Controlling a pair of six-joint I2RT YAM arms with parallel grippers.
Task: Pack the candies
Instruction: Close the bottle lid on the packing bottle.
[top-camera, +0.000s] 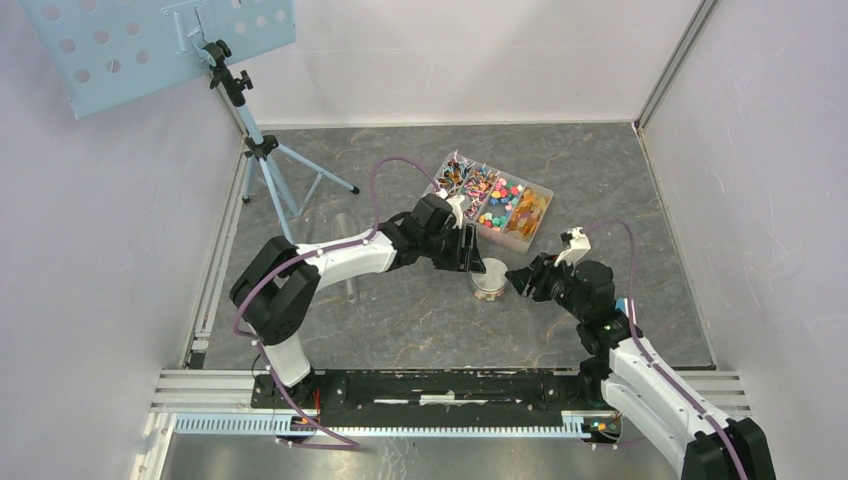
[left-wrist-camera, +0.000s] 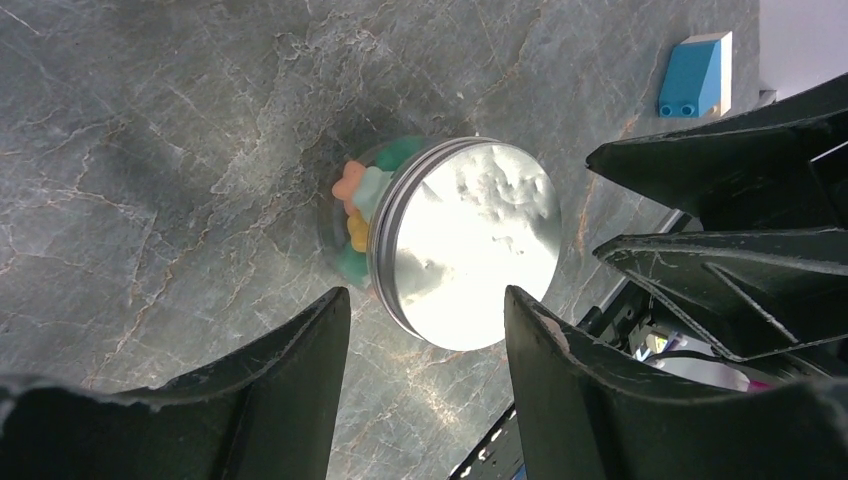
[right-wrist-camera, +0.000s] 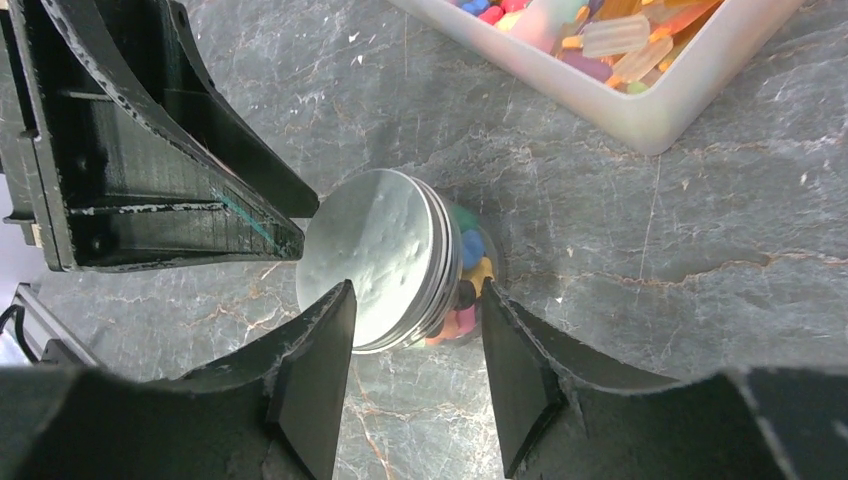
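A small clear jar (top-camera: 489, 281) stands on the table under a silver lid (left-wrist-camera: 465, 240), with candies (left-wrist-camera: 358, 205) showing through its wall. My left gripper (left-wrist-camera: 425, 320) hovers over the jar's near-left side, open, with nothing between its fingers. From the right, my right gripper (right-wrist-camera: 415, 300) stands open with its tips just right of the jar (right-wrist-camera: 455, 265). I cannot tell whether those tips touch it. The lid (right-wrist-camera: 375, 260) and the candies (right-wrist-camera: 468, 255) also show in the right wrist view. More candies (top-camera: 497, 200) lie in the sorting tray.
A white compartment tray (top-camera: 522, 240) sits just beyond the jar, and its corner (right-wrist-camera: 650, 115) is close to my right gripper. A tripod (top-camera: 262, 150) carrying a perforated blue panel stands at the back left. A blue block (left-wrist-camera: 695, 75) sits on the table beside my right arm.
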